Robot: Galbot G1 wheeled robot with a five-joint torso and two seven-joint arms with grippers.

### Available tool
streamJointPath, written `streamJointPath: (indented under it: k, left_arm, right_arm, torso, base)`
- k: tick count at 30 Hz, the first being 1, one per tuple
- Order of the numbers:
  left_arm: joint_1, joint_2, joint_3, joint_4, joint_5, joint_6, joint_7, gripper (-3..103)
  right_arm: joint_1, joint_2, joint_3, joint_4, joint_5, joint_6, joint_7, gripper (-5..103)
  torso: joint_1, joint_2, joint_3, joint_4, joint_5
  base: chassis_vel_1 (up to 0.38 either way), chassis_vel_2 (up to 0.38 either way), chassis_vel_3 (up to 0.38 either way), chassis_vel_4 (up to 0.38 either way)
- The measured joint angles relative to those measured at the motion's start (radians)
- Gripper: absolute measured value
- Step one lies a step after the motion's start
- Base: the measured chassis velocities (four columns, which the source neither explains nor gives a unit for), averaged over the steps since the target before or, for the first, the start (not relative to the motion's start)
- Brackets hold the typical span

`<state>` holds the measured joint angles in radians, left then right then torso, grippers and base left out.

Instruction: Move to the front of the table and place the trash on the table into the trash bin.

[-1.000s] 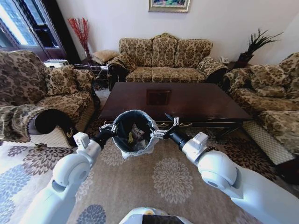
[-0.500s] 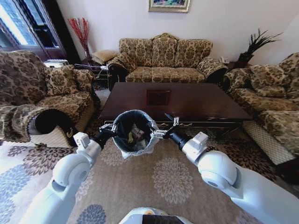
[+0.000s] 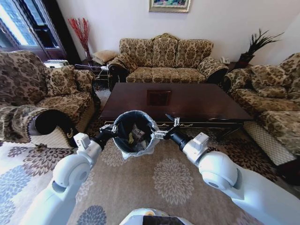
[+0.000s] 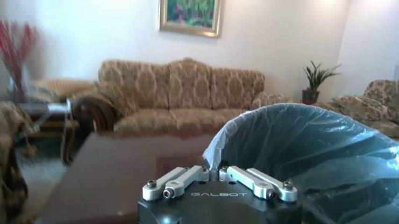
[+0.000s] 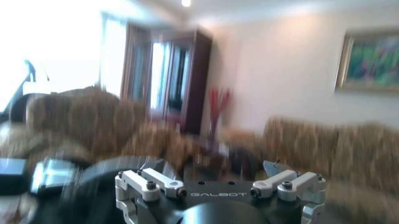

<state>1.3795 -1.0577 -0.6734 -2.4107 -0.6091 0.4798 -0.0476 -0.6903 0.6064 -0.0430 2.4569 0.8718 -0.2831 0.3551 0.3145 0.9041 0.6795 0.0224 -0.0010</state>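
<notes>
The trash bin (image 3: 134, 133), black with a pale bag over its rim, sits between my two grippers just before the table (image 3: 197, 101). Trash (image 3: 136, 136) lies inside it, pale and yellowish scraps. My left gripper (image 3: 111, 129) is shut on the bag's rim (image 4: 215, 156) on the bin's left side. At the bin's right side my right gripper (image 3: 165, 130) stands open, with one finger by the rim and the other raised toward the table edge. The dark glossy tabletop (image 4: 106, 177) carries only a reflection. Whether the bin rests on the carpet I cannot tell.
Patterned sofas ring the table: one behind it (image 3: 164, 58), one on the left (image 3: 42, 98), one on the right (image 3: 272, 103). A floral carpet (image 3: 173, 180) covers the floor under my arms. A side table (image 3: 89, 70) stands at the back left.
</notes>
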Motion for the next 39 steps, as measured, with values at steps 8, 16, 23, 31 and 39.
streamJointPath:
  k: [8, 16, 23, 31, 39]
  left_arm:
    - [0.024, 0.0, -0.012, -0.008, 0.008, -0.037, 0.011, 3]
    - [0.011, 0.008, -0.01, 0.041, 0.012, -0.022, -0.012, 3]
    - [0.009, -0.006, -0.01, 0.171, 0.034, -0.028, -0.021, 3]
    - [-0.023, -0.062, 0.008, 0.428, 0.042, -0.09, -0.052, 3]
    - [-0.052, -0.124, 0.026, 0.654, 0.034, -0.155, -0.113, 3]
  right_arm:
    - [0.003, -0.005, 0.018, 0.006, 0.044, 0.036, -0.028, 100]
    - [-0.002, -0.013, 0.057, 0.015, 0.079, 0.041, 0.012, 100]
    - [-0.044, -0.021, 0.205, -0.007, 0.112, 0.021, 0.093, 100]
    - [-0.24, 0.013, 0.529, -0.033, 0.15, 0.01, 0.148, 100]
    - [-0.555, 0.088, 0.874, -0.009, 0.135, 0.034, 0.118, 100]
  torso:
    - [0.0, 0.0, 0.0, -0.0008, 0.001]
    - [0.0, 0.0, 0.0, -0.0006, 0.0009]
    - [0.0, 0.0, 0.0, -0.0005, 0.001]
    - [0.0, 0.0, 0.0, -0.0006, 0.0012]
    - [0.0, 0.0, 0.0, -0.0008, 0.001]
  base:
    - [0.0, 0.0, 0.0, 0.0]
    - [0.0, 0.0, 0.0, 0.0]
    - [0.0, 0.0, 0.0, 0.0]
    - [0.0, 0.0, 0.0, 0.0]
    - [0.0, 0.0, 0.0, 0.0]
